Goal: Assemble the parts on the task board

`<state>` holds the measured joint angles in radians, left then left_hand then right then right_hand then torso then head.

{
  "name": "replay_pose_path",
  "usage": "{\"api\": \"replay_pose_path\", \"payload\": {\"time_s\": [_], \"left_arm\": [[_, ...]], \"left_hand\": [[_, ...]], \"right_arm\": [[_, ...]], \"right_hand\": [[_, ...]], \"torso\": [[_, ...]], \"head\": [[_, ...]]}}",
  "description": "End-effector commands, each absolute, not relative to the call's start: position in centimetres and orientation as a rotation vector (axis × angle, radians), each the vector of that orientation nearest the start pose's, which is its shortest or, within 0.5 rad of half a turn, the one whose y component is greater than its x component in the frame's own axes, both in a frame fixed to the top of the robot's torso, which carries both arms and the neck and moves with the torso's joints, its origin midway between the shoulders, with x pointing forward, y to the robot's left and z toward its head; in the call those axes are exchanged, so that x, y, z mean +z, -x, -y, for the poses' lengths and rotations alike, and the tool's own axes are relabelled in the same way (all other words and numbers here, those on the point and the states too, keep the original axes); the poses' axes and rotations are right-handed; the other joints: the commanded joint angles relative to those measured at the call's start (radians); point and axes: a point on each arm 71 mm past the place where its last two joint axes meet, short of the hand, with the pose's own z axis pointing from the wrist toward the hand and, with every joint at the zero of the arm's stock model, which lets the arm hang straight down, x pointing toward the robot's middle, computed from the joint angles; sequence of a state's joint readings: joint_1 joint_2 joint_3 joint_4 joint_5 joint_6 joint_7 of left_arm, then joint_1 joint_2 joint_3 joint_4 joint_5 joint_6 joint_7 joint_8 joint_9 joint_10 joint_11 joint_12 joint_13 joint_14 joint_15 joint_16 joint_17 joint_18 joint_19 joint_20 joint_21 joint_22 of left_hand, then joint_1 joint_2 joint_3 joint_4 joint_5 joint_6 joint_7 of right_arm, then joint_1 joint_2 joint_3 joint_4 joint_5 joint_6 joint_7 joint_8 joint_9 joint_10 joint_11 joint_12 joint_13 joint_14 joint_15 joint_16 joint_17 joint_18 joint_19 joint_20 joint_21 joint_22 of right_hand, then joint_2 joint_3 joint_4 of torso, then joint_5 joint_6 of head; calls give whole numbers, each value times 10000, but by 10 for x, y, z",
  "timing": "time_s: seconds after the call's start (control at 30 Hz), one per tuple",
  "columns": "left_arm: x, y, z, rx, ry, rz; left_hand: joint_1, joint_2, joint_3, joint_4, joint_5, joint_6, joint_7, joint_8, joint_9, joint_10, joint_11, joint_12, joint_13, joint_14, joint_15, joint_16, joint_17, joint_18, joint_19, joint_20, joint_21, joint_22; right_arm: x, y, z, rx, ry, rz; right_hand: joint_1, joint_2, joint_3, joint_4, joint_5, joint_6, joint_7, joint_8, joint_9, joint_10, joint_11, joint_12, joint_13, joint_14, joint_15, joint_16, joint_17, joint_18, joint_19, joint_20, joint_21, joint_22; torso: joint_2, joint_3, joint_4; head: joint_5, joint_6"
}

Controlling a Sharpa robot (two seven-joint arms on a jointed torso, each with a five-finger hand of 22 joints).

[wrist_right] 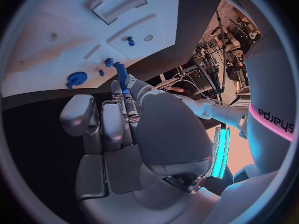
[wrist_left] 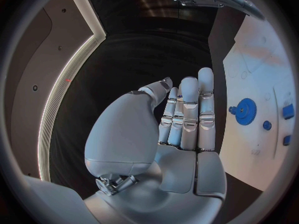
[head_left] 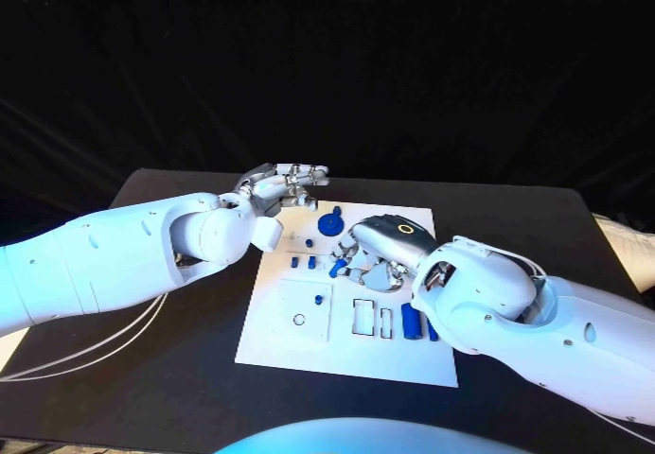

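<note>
The white task board lies in the middle of the black table. My right hand hovers over the board's far half and pinches a long blue part at its fingertips; the part also shows under the fingers. A blue gear stands on the board just beyond that hand, and it appears again near the fingertips. My left hand is raised at the board's far left corner, fingers straight and holding nothing. The gear lies beside it.
Small blue pegs stand in a row near the board's left side, and one more sits further toward me. Longer blue pieces lie by rectangular slots near the right edge. Bare black table surrounds the board.
</note>
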<state>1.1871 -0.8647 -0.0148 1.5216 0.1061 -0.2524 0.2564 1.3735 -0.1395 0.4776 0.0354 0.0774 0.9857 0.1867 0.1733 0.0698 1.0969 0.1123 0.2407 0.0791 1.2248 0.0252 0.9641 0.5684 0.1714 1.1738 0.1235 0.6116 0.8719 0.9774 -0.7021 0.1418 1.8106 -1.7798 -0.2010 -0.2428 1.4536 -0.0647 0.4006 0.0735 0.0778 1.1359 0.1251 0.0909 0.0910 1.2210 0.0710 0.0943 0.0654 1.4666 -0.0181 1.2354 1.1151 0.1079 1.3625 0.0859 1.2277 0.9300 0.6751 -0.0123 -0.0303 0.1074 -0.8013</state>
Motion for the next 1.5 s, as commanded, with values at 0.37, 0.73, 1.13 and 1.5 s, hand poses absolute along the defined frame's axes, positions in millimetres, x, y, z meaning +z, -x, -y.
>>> {"api": "replay_pose_path", "payload": {"time_s": [0.37, 0.73, 1.13, 1.5], "left_arm": [[-187, -491, -211, -15778, 13028, -15204], [-187, -491, -209, -15811, 12994, -15227], [-187, -490, -208, -15833, 12972, -15244], [-187, -490, -207, -15842, 12972, -15261]], "left_hand": [[6, 88, -39, 0, -2, -76, 8, 50, -13, -67, -13, 42, 5, -62, -19, 5, -10, 112, 52, -8, -37, -9], [-9, 103, -66, 4, 1, -88, 8, 59, -12, -81, -13, 62, 6, -67, -14, 13, -27, 111, 60, -3, -58, -25], [-9, 103, -66, 4, 1, -88, 8, 59, -12, -81, -13, 62, 6, -67, -14, 13, -27, 111, 60, -3, -58, -25], [-9, 103, -66, 4, 1, -88, 8, 59, -12, -81, -13, 62, 6, -67, -14, 13, -27, 111, 60, -3, -58, -25]], "right_arm": [[-204, -374, 20, 10401, 4416, -16661], [-230, -374, 10, 10249, 4595, -17387], [-240, -375, 7, 9832, 5061, -17568], [-244, -374, 4, 9745, 5198, -17644]], "right_hand": [[-79, 32, 119, -20, 102, 81, 45, 23, 14, 190, -94, -78, 16, 314, -56, 74, 18, 64, 12, -58, 32, -1], [-89, 33, 142, -33, 116, 81, 52, 17, 15, 195, -89, -91, 16, 315, -53, 80, 25, 63, 12, -58, 33, 2], [-95, 33, 153, -40, 123, 83, 53, 15, 16, 202, -88, -96, 16, 317, -52, 87, 33, 62, 14, -58, 36, 5], [-95, 33, 153, -40, 123, 83, 53, 15, 16, 202, -88, -96, 16, 317, -52, 87, 33, 62, 14, -58, 36, 5]], "torso": [[1, -22, -1], [8, -4, 6], [11, 4, -22], [6, 5, -1]], "head": [[166, -62], [196, -151], [257, -231], [268, -274]]}}
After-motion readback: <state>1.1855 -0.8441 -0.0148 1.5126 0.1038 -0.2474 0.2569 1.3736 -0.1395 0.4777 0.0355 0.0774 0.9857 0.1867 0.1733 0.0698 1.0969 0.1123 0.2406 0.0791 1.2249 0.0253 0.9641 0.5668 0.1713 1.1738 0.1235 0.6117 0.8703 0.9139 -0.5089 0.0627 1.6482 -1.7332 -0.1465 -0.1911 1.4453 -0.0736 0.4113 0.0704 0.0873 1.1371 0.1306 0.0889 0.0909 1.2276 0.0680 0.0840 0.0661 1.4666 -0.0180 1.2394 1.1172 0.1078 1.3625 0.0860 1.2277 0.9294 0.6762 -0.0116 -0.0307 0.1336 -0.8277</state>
